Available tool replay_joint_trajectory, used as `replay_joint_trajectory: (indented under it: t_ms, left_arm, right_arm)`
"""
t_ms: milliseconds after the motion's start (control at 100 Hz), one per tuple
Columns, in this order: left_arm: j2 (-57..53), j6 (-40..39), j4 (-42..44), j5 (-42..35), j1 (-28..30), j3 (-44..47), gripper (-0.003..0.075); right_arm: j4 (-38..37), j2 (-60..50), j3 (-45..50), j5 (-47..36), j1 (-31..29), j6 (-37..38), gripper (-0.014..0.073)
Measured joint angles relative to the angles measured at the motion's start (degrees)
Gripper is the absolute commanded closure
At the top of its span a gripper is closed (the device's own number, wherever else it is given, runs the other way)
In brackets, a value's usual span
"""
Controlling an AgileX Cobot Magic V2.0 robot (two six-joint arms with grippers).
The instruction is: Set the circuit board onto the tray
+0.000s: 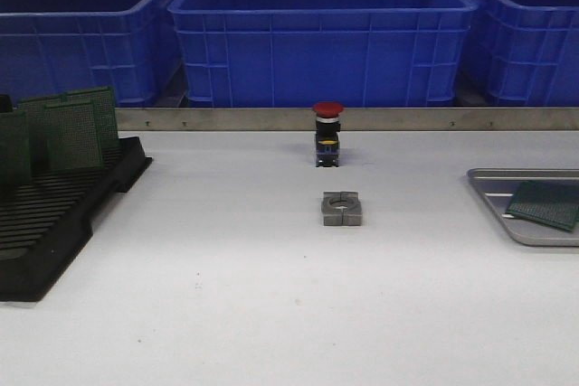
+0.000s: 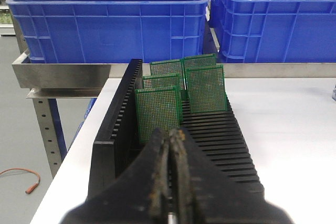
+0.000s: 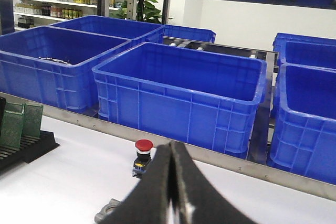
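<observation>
1. At tabletop point(image 1: 271, 296) left edge: black slotted rack point(image 1: 54, 214), w/ several green circuit boards standing upright in its slots. Nearest-to-wrist board = circuit board point(image 2: 158, 114), front-most in left wrist view; four more behind/beside it.
2. Far right of tabletop: tray point(image 1: 493, 189), silver, ridged, partly cut off by frame edge. One green board point(image 1: 545, 202) already lies flat in it, slightly skewed.
3. Centre items, not task-related: red-capped push button point(image 1: 327, 133); grey metal block point(image 1: 343, 208) w/ round bore, just in front of button.
4. Background: blue bins point(image 1: 321, 33) on steel shelf behind tabletop.
5. Left pincer point(image 2: 171, 145): fingers pressed together, nothing between them; held back short of rack's near end, lined up w/ front-most board, not touching it.
6. Right pincer point(image 3: 171, 182): fingers together, empty; raised, facing button and bins. Neither arm shows in front view.
7. Step in hand (judgement): start of a new pick; one board delivered, rack boards untouched by either pincer.
8. Next move calls for (judgement): left pincer to spread, advance to board's top edge, pinch the thin edge squarely, lift straight up out of slot. Tray is well apart across the tabletop, so carry or hand-over to right arm is prob. needed.
</observation>
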Motion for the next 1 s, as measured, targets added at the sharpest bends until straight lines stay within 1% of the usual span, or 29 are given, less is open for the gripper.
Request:
replay_joint_trajectory:
  t_ms: [380,630,680,750,800,840,890,910,920,960,1000]
  left_arm:
    - [0.00,0.00,-0.08,0.00,0.00,0.00,0.0741]
    - [0.00,0.00,-0.08,0.00,0.00,0.00,0.0741]
    - [0.00,0.00,-0.08,0.00,0.00,0.00,0.0741]
    - [0.00,0.00,-0.08,0.00,0.00,0.00,0.0741]
    - [0.00,0.00,-0.08,0.00,0.00,0.00,0.0741]
    - [0.00,0.00,-0.08,0.00,0.00,0.00,0.0741]
    - [0.00,0.00,-0.08,0.00,0.00,0.00,0.0741]
    - [0.00,0.00,-0.08,0.00,0.00,0.00,0.0741]
    - [0.00,0.00,-0.08,0.00,0.00,0.00,0.0741]
    - [0.00,0.00,-0.08,0.00,0.00,0.00,0.0741]
    - [0.00,0.00,-0.08,-0.10,0.00,0.00,0.0741]
  right_arm:
    - [0.00,0.00,0.00,0.00,0.00,0.00,0.0706]
    - [0.00,0.00,0.00,-2.79,0.00,0.00,0.0706]
    - [-0.99,0.00,0.00,-3.66,0.00,0.00,0.0706]
    - [-5.86,0.00,0.00,-4.92,-0.67,2.02,0.0706]
    - [-12.48,0.00,0.00,-5.69,-1.59,6.40,0.0706]
    - [-17.87,0.00,0.00,-6.06,-2.66,12.06,0.0706]
    - [-28.12,0.00,0.00,-6.63,-4.02,20.09,0.0706]
    - [-30.84,0.00,0.13,-6.78,-4.61,23.91,0.0706]
    - [-33.61,0.00,0.27,-6.95,-4.81,25.23,0.0706]
    - [-41.94,0.00,0.83,-7.19,-5.93,33.36,0.0706]
    - [-48.69,-0.08,1.58,-7.17,-6.97,41.70,0.0706]
